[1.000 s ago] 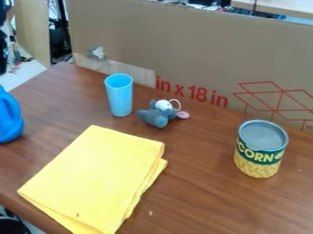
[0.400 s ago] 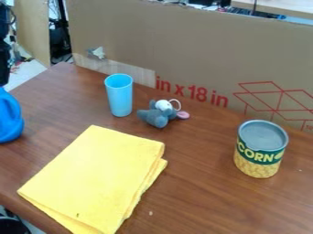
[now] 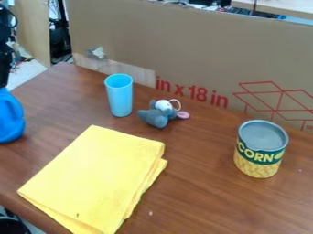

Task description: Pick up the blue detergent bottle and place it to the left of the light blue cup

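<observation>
At the left edge of the camera view, the black gripper point(image 3: 4, 75) hangs pointing down, directly above the rounded blue object point(image 3: 10, 119), which stands on the brown wooden table point(image 3: 207, 183) and is partly cut off by that edge. The gripper's lower end meets the object's top in the view; whether it grips the object, and whether it is wide or narrow, cannot be told. To the right of the blue object, a light blue cup point(image 3: 120, 97) stands upright, with a grey plush mouse point(image 3: 156, 117) lying near it. A folded yellow cloth point(image 3: 94, 178) lies flat in front of both, its edges slightly uneven. Well apart on the right, a can point(image 3: 261, 150) with a green and yellow label stands upright. Behind them rises a cardboard panel point(image 3: 183, 50) with red print.
</observation>
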Motion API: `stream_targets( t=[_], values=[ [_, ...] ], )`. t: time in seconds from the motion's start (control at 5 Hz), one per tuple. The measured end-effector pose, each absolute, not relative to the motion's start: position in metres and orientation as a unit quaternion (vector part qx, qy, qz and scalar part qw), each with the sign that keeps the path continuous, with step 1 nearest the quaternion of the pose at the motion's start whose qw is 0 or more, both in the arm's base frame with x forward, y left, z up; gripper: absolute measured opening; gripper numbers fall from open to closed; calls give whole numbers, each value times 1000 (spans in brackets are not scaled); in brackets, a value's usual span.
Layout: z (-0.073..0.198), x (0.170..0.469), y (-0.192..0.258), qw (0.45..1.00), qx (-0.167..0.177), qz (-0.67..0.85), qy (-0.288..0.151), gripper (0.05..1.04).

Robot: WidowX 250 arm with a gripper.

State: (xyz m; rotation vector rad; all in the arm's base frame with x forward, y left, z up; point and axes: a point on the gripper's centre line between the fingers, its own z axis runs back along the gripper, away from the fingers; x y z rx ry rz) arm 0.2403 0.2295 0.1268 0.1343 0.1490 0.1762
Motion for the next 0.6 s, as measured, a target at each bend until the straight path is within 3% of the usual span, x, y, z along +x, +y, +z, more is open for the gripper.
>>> stream_targets(
  t=[0.2, 0.6],
  values=[
    [135, 242, 233, 992, 52, 95, 60, 460],
    [167, 262, 241, 995, 26, 89, 44, 452]
  ],
)
